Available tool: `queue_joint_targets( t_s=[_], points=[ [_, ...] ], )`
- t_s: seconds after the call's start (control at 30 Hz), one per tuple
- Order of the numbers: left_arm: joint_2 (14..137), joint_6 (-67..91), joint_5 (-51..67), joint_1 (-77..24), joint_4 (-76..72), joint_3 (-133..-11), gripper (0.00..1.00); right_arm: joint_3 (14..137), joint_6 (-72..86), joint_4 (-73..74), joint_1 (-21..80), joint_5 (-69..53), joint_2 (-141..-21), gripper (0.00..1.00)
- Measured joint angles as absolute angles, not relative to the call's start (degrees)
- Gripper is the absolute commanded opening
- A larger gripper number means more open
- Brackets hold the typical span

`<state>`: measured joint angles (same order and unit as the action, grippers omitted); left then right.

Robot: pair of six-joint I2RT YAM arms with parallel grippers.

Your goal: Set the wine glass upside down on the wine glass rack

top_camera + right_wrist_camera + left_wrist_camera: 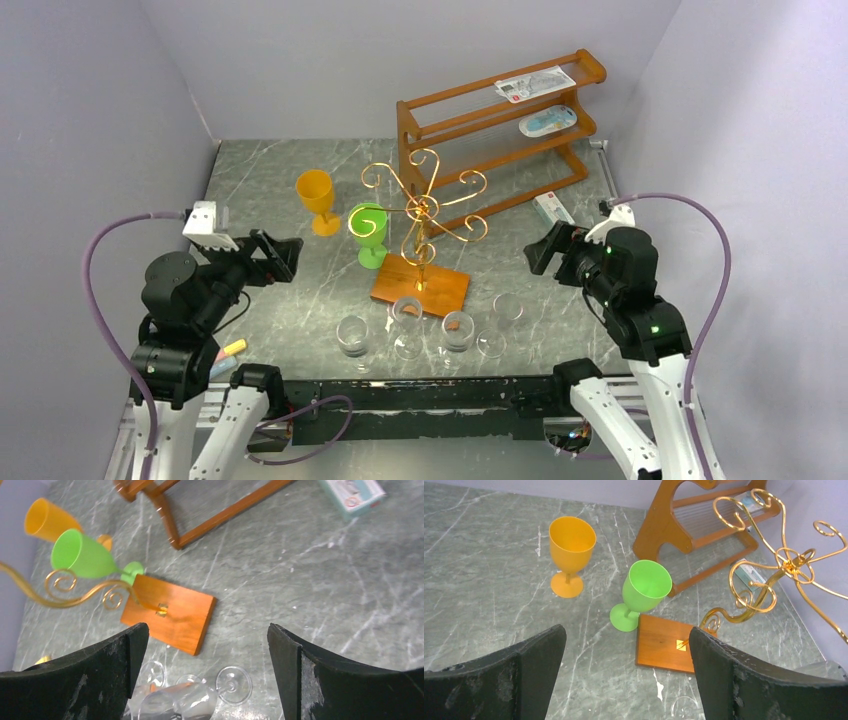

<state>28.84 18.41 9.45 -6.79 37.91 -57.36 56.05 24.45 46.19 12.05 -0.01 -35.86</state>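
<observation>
Left hand [282,258], right hand [545,250]: wide open, empty. Advised: grip rightmost clear wine glass [508,308] by stem; avoid neighbouring glasses [458,328], wine glass rack [424,215].

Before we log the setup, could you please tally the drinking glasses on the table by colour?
Orange glass: 1
Green glass: 1
Clear wine glasses: 4
Total: 6
</observation>
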Motion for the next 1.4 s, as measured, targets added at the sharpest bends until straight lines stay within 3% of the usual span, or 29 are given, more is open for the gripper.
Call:
queue_joint_targets(
  t_s=[0.27,0.53,0.77,1.0,1.2,1.4],
  points=[
    [28.5,18.7,11.0,-7.4,38.8,-53.7,0.97,55.5,22.4,47.4,12.1,-10.9,-32.6,0.92],
    [44.8,20.4,21.8,-7.4,38.2,-53.2,0.97,55.6,22.3,49.0,12.1,-12.5,-32.1,0.92],
    [54.3,26.8,21.9,-7.4,31.1,-53.2,0.97,52.7,24.0,46.6,12.1,-12.5,-33.2,0.92],
    [65.4,32.2,22.9,-8.1,21.6,-53.4,0.89,50.7,25.7,43.9,12.1,-11.5,-36.9,0.92],
    [74.5,32.4,22.9,-11.2,20.3,-54.6,0.76,50.7,26.2,42.9,12.1,-9.0,-39.8,0.92],
    [79.1,33.8,17.1,-14.0,20.3,-57.7,0.70,51.4,26.8,42.5,12.1,-7.2,-41.9,0.91]
  ],
)
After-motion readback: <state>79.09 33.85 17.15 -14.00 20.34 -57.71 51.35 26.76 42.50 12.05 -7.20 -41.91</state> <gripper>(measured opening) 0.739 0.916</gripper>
